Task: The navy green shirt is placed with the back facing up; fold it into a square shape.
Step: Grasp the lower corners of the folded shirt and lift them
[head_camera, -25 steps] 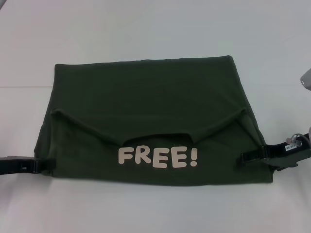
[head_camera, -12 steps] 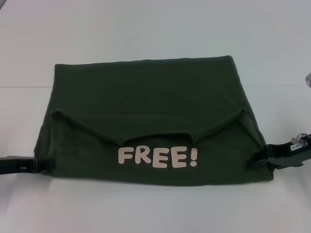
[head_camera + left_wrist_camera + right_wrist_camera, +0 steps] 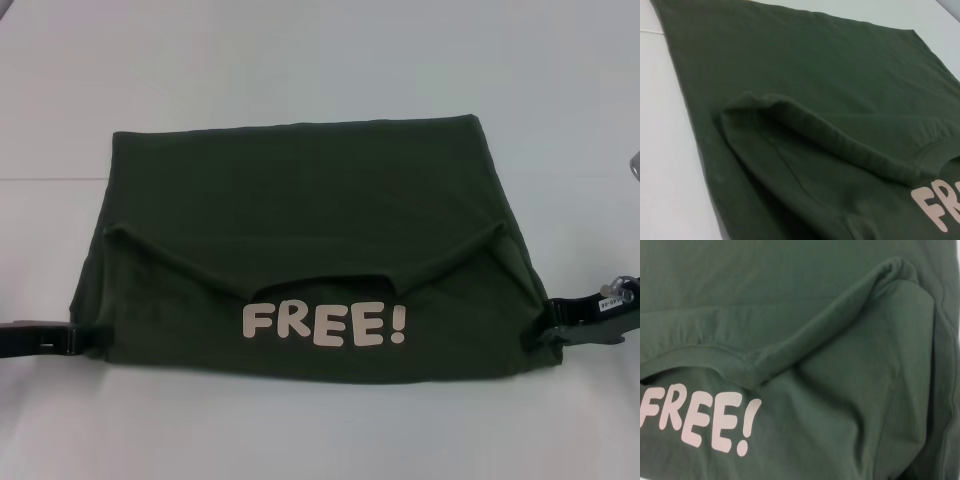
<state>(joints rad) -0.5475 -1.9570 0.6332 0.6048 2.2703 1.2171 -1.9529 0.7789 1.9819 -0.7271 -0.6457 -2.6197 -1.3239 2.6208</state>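
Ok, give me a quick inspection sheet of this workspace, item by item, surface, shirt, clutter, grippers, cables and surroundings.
Surface: white table, bare around the cloth.
Job's things: navy green shirt folded flat into a rough rectangle, white "FREE!" print facing up near the front edge.
Clutter: nothing seen.
Grippers: left gripper at the shirt's left front edge; right gripper at its right front edge.
Cables: nothing seen.
Surroundings: nothing seen beyond the table.

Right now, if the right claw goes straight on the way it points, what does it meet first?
The right claw points inward along the table, toward the left claw. It would first meet the near right edge of the navy green shirt, which its tip already seems to touch, though depth is unclear.
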